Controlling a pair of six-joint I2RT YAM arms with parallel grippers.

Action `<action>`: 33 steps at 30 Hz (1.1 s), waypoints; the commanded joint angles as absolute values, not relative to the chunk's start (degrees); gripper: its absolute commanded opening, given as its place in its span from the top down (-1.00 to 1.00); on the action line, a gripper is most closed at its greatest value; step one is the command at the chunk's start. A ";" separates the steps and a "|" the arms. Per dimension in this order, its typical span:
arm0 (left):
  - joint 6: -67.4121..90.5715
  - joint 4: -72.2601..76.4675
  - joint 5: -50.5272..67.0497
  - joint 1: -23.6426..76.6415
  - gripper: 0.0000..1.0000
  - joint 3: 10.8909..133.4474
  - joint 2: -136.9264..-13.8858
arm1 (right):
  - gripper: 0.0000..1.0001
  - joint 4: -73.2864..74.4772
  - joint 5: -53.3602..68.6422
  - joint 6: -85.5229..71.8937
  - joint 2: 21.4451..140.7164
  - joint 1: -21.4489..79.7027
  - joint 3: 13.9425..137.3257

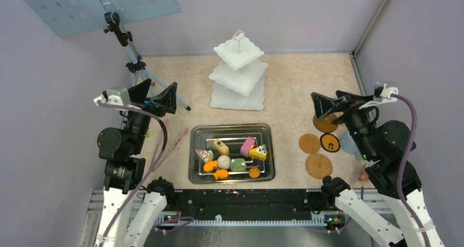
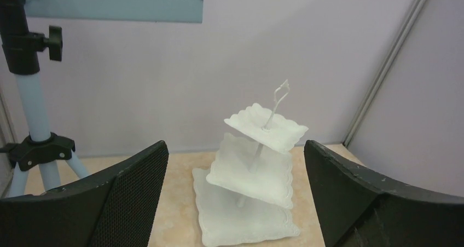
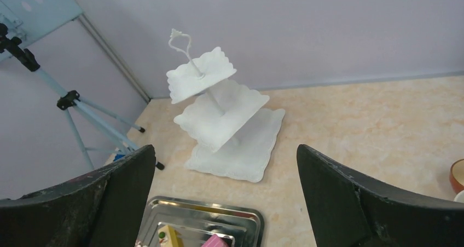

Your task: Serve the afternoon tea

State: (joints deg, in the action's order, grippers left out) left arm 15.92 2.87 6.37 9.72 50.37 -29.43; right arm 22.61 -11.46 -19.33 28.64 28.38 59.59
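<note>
From above, the left gripper (image 1: 155,95) and right gripper (image 1: 335,103) both hang with jaws spread wide, holding and touching nothing. One white three-tier stand (image 1: 238,72) stands at the far middle of the table. Just nearer lies one rectangular steel tray (image 1: 192,158) holding the toy pastries (image 1: 224,161), about nine of them. Four round coasters, three brown and one black, lie right of the tray, one partly under the right gripper. A blue mug (image 1: 350,144) shows partly beneath the right arm; other mugs cannot be made out. Pink tongs (image 1: 176,140) lie left of the tray.

The left wrist view shows its fingers far apart, framing the stand beyond.

In the right wrist view the fingers are equally wide, with the stand ahead and the tray's corner below.
</note>
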 commanded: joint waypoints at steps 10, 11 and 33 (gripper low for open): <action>24.84 -24.67 -20.43 9.88 -0.98 45.77 -37.00 | -0.97 15.11 -2.38 -16.29 33.18 28.84 52.39; 27.32 -27.23 -22.24 9.91 -0.97 45.07 -38.12 | -0.97 14.58 -1.24 -16.38 33.47 28.83 51.83; 39.48 -28.36 -16.86 8.79 -0.80 37.57 -63.54 | -0.96 11.42 4.19 -16.22 32.84 28.85 45.38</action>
State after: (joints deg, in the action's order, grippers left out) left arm 37.80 -32.34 -18.06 9.10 38.41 -62.00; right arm 14.06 4.05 -17.56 33.82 28.38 46.13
